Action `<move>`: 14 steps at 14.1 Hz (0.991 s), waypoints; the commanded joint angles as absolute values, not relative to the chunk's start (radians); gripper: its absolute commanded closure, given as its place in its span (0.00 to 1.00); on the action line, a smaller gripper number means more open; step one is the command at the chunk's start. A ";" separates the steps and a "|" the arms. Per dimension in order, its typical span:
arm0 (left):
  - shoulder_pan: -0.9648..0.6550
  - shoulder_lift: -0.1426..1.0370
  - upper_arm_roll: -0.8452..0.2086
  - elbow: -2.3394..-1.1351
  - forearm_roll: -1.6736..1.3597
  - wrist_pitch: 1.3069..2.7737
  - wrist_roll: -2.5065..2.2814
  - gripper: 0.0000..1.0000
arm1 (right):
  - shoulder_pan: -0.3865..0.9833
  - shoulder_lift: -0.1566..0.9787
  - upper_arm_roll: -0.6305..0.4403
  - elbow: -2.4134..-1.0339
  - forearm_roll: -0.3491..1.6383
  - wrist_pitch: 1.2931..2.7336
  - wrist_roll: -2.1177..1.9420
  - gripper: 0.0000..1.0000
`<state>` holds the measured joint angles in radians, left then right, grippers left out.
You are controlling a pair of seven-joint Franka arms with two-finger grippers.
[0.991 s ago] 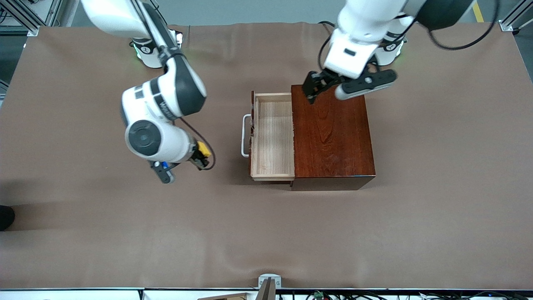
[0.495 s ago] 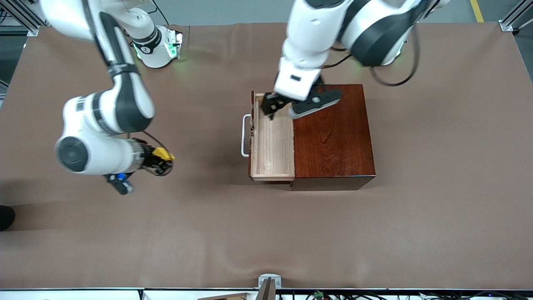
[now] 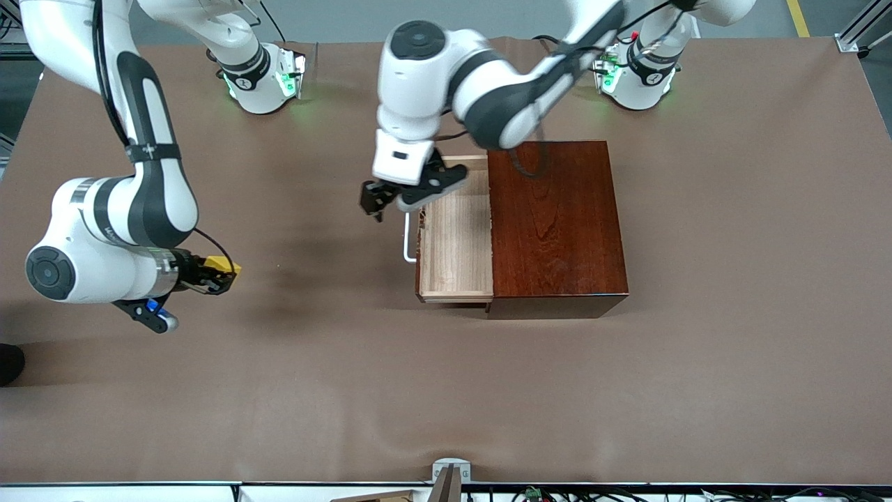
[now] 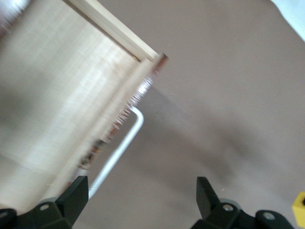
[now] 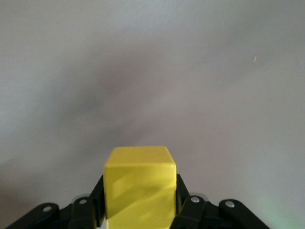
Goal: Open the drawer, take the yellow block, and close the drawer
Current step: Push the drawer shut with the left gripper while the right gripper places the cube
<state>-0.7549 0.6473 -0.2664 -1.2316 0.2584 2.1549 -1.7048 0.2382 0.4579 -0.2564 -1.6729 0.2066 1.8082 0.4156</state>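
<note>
The reddish-brown wooden box (image 3: 554, 226) sits mid-table with its drawer (image 3: 456, 240) pulled out toward the right arm's end; the pale interior holds nothing. Its white handle (image 3: 406, 237) also shows in the left wrist view (image 4: 119, 148). My left gripper (image 3: 373, 199) is open, in the air beside the handle's upper end, with the handle near one finger (image 4: 71, 198). My right gripper (image 3: 221, 273) is shut on the yellow block (image 3: 224, 265), well above the brown table toward the right arm's end. The block fills the jaws in the right wrist view (image 5: 139, 186).
The brown cloth-covered table (image 3: 446, 390) spreads wide around the box. The arms' bases stand along the table's edge farthest from the front camera. A small grey mount (image 3: 449, 474) sits at the table's edge nearest the front camera.
My left gripper moved from over the box across the open drawer to beside the handle. My right gripper carried the yellow block away from the drawer toward the right arm's end.
</note>
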 commanded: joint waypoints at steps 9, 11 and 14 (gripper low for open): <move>-0.983 0.887 -0.032 -1.149 0.284 2.362 -2.120 0.00 | 0.092 0.459 -0.245 -1.836 0.097 2.031 -0.003 1.00; -0.985 0.896 -0.031 -1.152 0.284 2.356 -2.167 0.00 | 0.094 0.466 -0.245 -1.909 0.097 2.130 -0.015 1.00; -0.983 0.900 -0.031 -1.155 0.282 2.297 -2.187 0.00 | 0.095 0.469 -0.245 -1.989 0.095 2.259 -0.029 1.00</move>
<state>-0.9757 0.8646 -0.0412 -1.2019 0.2584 2.2953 -2.0982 0.1063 0.4884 -0.2580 -1.9368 0.1130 2.2031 -0.0143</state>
